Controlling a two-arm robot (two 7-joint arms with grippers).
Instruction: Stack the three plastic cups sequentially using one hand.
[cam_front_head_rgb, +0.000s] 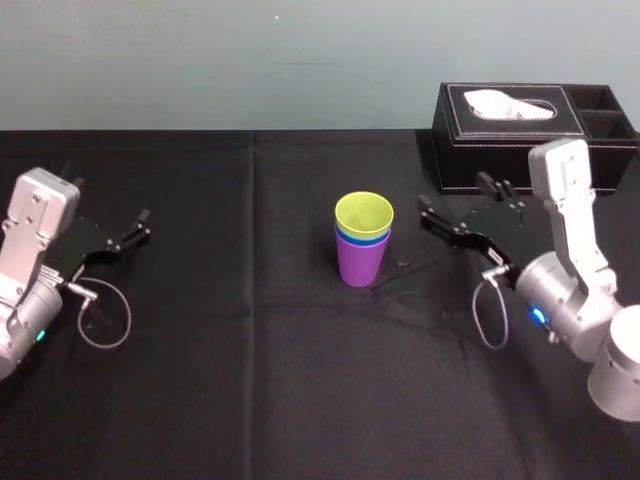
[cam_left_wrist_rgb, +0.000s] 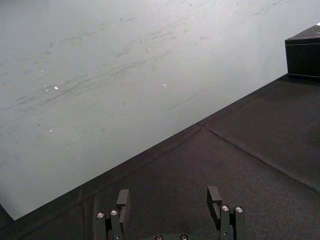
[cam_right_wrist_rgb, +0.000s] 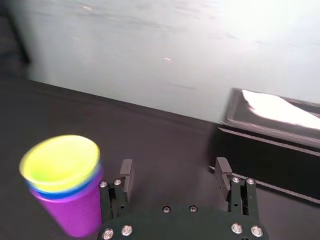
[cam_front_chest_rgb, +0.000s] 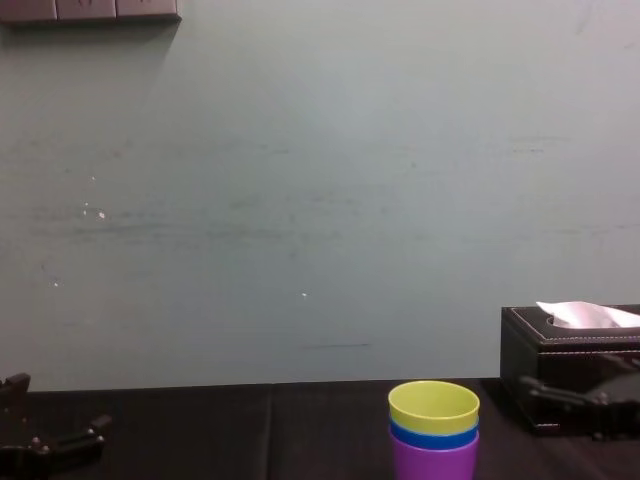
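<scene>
Right gripper (cam_right_wrist_rgb: 175, 167) wide open, empty, beside stacked cups (cam_right_wrist_rgb: 62, 187)

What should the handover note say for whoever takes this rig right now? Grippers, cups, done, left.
Right gripper: open and empty, just right of the cups, in front of the tissue box.
Left gripper: open and empty, parked over the left side of the table, far from the cups.
Cups: one upright stack mid-table, with the purple cup at the bottom, the blue cup nested in it and the yellow-green cup on top.
Done: all three look stacked.
Left: probably only to draw the right arm clear.
</scene>
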